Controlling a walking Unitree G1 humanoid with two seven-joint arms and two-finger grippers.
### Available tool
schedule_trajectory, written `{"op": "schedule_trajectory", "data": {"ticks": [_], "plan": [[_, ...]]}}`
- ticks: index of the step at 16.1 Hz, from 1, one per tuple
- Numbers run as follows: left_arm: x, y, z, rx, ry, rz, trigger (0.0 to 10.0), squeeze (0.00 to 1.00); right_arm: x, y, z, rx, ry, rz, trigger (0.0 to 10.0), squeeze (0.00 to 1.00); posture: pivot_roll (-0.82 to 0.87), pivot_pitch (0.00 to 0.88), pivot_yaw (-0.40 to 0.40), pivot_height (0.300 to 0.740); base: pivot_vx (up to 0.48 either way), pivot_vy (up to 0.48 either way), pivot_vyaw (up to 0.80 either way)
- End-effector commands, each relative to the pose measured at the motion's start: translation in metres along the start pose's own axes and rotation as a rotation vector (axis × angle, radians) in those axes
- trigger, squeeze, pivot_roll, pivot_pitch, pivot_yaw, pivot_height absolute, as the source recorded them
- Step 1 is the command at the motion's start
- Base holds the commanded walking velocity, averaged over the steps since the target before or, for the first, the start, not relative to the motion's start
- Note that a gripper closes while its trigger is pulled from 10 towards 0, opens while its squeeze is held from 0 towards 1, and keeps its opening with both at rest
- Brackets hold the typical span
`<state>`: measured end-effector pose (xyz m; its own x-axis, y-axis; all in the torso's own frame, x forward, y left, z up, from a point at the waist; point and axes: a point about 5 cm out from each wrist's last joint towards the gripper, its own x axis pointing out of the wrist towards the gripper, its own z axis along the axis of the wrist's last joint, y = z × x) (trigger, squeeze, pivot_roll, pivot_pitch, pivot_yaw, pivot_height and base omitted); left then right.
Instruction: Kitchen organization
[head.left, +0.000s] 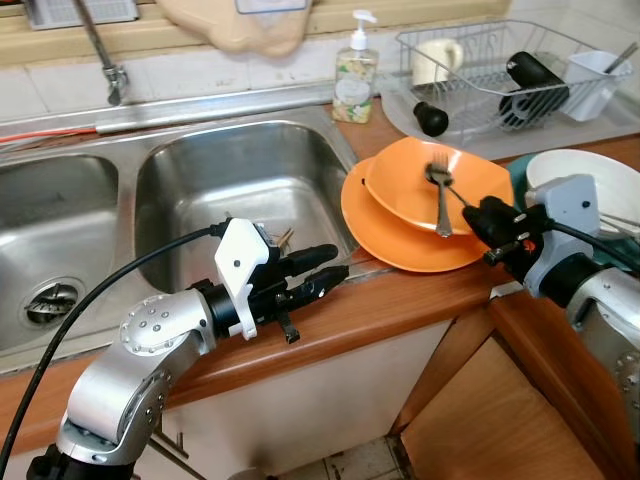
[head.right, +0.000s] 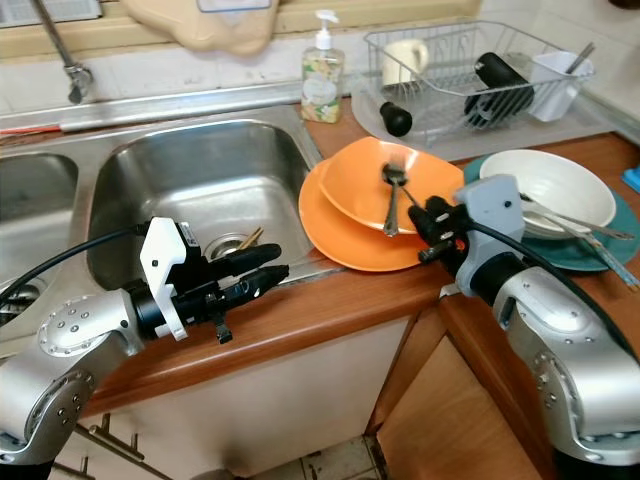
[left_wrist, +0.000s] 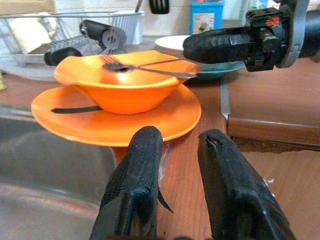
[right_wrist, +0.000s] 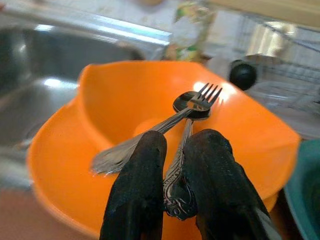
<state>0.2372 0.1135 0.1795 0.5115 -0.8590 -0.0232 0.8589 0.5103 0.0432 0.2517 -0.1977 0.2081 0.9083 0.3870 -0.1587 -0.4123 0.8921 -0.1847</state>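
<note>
Spoon (right_wrist: 186, 131) handle sits clamped in right claw (right_wrist: 172, 150) (over orange bowl (right_wrist: 250, 135)).

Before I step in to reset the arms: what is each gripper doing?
Left gripper: open, empty, at the counter edge by the sink.
Right gripper: shut on a utensil handle over the orange bowl.

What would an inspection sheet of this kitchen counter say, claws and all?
Surface: wooden counter beside a steel double sink.
Job's things: orange bowl on orange plate, with a fork and a spoon in the bowl.
Clutter: soap bottle, dish rack, white bowl on a teal plate.
Claws: right claw pinches a utensil handle; left claw open, over the sink edge.
Cables: black cable on the left arm.
Surroundings: faucet, tiled wall.
</note>
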Motion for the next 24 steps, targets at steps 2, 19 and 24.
{"op": "schedule_trajectory", "data": {"ticks": [2,19,24], "plan": [[0.001,0.003,0.002,0.025,0.012,-0.007,10.0,0.0,-0.003,0.006,0.004,-0.047,0.034,0.076,0.0,0.0,-0.18,0.0,0.02,0.74,0.0,0.0,0.0],[0.004,0.0,0.011,0.081,0.068,-0.08,10.0,0.0,-0.001,-0.037,0.043,-0.557,0.289,0.227,10.0,0.0,-0.18,0.0,-0.028,0.74,0.0,0.0,0.0],[0.005,-0.005,0.013,0.084,0.074,-0.107,10.0,0.0,-0.002,-0.046,0.054,-0.644,0.306,0.245,10.0,0.0,-0.17,0.0,-0.027,0.74,0.0,0.0,0.0]]}}
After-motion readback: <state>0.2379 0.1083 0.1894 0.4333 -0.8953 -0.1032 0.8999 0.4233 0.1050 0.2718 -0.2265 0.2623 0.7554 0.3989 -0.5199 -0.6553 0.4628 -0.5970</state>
